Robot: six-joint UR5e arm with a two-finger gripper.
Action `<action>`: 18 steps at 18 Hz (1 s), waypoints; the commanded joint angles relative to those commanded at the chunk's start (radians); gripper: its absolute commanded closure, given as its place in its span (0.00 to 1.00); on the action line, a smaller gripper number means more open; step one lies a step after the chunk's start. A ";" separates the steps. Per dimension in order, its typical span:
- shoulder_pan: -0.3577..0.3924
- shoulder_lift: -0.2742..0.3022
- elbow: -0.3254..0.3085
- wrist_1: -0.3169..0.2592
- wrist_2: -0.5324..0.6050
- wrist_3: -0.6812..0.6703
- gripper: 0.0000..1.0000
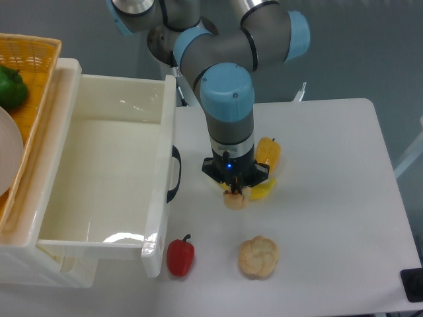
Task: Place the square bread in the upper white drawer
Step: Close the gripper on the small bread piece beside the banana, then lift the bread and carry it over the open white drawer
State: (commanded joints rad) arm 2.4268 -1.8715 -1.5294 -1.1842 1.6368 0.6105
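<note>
The square bread (234,201) is a small pale tan chunk with a brown crust, held in the air over the white table just right of the drawer's front panel. My gripper (234,193) points straight down onto it, and the dark fingertips close on its top. The wrist hides most of the fingers. The bread is well above the table top. The upper white drawer (158,198) is pulled open at the left, deep and glossy, with nothing inside. Its dark curved handle (174,174) faces the gripper.
A yellow pepper (268,156) lies just right of and behind the gripper. A red pepper (180,257) stands by the drawer's front corner. A round beige bun (258,257) lies in front. A woven yellow basket (33,53) at far left holds a green pepper (11,88).
</note>
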 joint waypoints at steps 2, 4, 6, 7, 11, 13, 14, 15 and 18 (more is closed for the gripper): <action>0.002 0.000 0.006 -0.002 0.000 0.000 1.00; 0.005 0.000 0.024 -0.003 0.000 -0.009 1.00; 0.006 0.002 0.023 -0.003 -0.002 -0.009 1.00; 0.009 0.003 0.025 -0.003 -0.003 -0.014 1.00; 0.021 0.026 0.026 -0.003 -0.021 -0.029 1.00; 0.034 0.046 0.037 -0.005 -0.058 -0.057 1.00; 0.040 0.069 0.038 -0.005 -0.072 -0.083 1.00; 0.052 0.087 0.038 -0.009 -0.075 -0.100 1.00; 0.057 0.132 0.038 -0.031 -0.165 -0.222 1.00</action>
State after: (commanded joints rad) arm 2.4835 -1.7397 -1.4910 -1.2148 1.4714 0.3886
